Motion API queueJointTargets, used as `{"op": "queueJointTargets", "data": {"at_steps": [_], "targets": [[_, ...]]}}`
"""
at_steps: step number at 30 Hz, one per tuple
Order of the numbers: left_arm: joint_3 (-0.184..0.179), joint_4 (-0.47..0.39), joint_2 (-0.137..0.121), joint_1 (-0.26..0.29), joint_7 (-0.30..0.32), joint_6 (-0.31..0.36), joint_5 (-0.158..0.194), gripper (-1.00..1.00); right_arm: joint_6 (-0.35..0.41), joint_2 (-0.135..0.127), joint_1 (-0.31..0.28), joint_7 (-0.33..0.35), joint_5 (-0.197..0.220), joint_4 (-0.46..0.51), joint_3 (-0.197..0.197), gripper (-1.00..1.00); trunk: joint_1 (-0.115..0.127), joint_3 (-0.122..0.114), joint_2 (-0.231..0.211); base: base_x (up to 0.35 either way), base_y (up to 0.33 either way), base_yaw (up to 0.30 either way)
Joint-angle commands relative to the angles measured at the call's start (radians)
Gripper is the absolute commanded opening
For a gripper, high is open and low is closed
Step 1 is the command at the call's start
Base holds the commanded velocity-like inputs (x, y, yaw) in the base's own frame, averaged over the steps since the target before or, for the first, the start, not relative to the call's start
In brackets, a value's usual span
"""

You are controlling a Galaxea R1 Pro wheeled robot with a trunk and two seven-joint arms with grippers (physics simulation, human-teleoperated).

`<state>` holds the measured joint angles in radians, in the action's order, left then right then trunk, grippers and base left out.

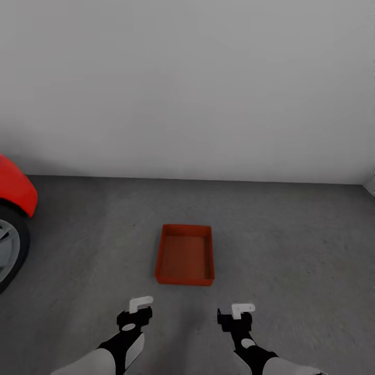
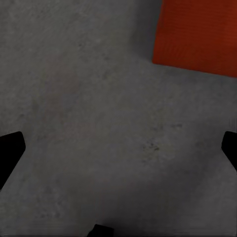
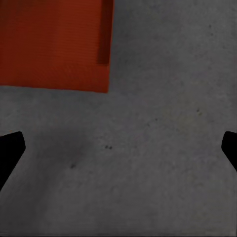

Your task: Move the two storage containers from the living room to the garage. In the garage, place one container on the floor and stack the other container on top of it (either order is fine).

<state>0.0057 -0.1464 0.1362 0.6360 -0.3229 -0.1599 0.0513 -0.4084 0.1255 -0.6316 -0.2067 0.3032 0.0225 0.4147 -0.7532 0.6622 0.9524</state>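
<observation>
Resting on the garage floor [image 1: 291, 239], one container [image 1: 185, 254] sits open-topped ahead of both grippers.

A plain light grey wall [image 1: 198, 88] closes off the far side, and a red car [image 1: 13, 195] with a dark tyre and pale wheel juts in at the floor's left edge — well apart from the container, with bare concrete between them. The container is a red-orange rectangular box with thin plain walls; it lies flat, long sides running away from the robot, and bears no readable label or writing. The left gripper [image 1: 136, 311] and right gripper [image 1: 237, 315] hover near its close end, one to each side, touching nothing. Both wrist views show dark fingertips spread wide over grey floor — jaws apart, nothing between them — with a corner of the container [image 2: 197, 34] [image 3: 54, 44] just beyond.
</observation>
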Motion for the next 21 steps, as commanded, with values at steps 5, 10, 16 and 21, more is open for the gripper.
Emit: {"op": "queueJointTargets", "data": {"at_steps": [5,10,16,21], "targets": [[0.000,0.001,0.000,0.001,-0.002,-0.004,0.005,1.00,-0.002,-0.002,-0.001,-0.003,0.008,-0.001,0.008,1.00,0.000,0.001,0.001,-0.105,0.005,0.000],[0.002,0.002,-0.017,0.001,-0.002,-0.004,0.005,1.00,-0.001,-0.012,-0.001,-0.004,0.009,-0.002,0.006,1.00,0.000,0.001,0.001,-0.020,0.001,0.000],[0.002,0.017,-0.116,0.001,0.004,0.000,0.009,1.00,0.001,-0.017,-0.003,-0.012,0.008,-0.015,0.013,1.00,0.000,0.001,0.001,-0.004,0.000,0.000],[0.002,0.074,-0.182,0.001,0.007,0.000,0.012,1.00,0.010,-0.018,-0.002,-0.014,0.008,-0.024,0.014,1.00,0.000,0.001,0.001,0.000,0.000,0.000]]}}
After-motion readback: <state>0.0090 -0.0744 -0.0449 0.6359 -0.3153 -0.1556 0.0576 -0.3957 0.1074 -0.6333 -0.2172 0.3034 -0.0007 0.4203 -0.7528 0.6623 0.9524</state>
